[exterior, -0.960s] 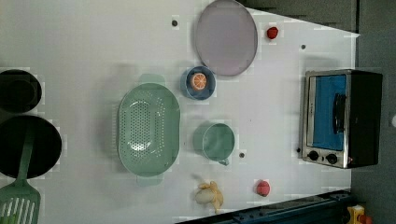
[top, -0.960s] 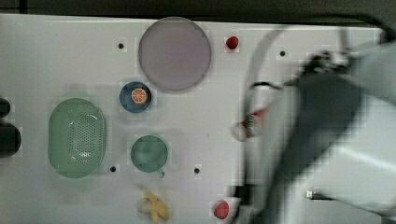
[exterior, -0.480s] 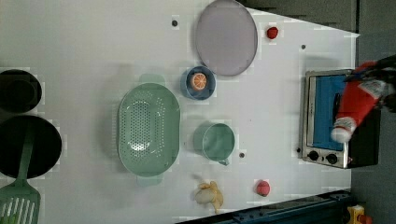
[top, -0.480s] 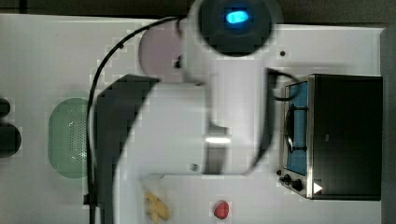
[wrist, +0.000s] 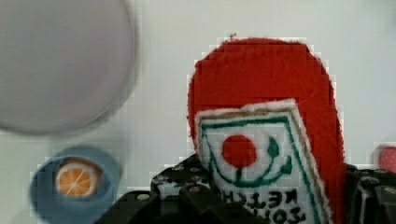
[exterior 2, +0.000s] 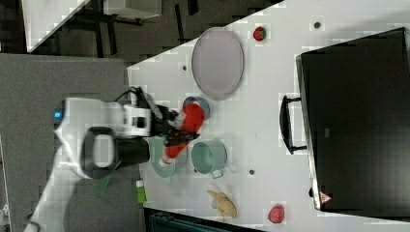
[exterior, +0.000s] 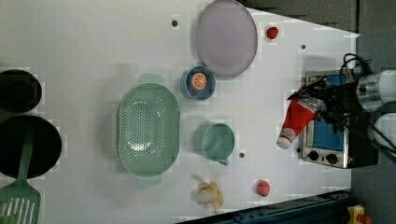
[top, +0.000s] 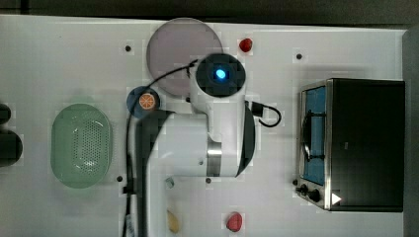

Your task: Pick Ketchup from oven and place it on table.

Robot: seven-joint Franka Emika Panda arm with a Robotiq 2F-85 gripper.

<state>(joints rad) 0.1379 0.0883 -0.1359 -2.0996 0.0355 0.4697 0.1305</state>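
Gripper clamps ketchup by its body, bottle carried clear of oven, above desk w/ cap tilted down. Risk: released too high, bottle topples, rolls into cup.

Dark grey floor fills the right view's left side, w/ black frame legs & a white surface edge up in the corner. In the left view, grey floor strip along the left view's right, blue rail at the bottom edge. Lighting flat, even; shadows soft.
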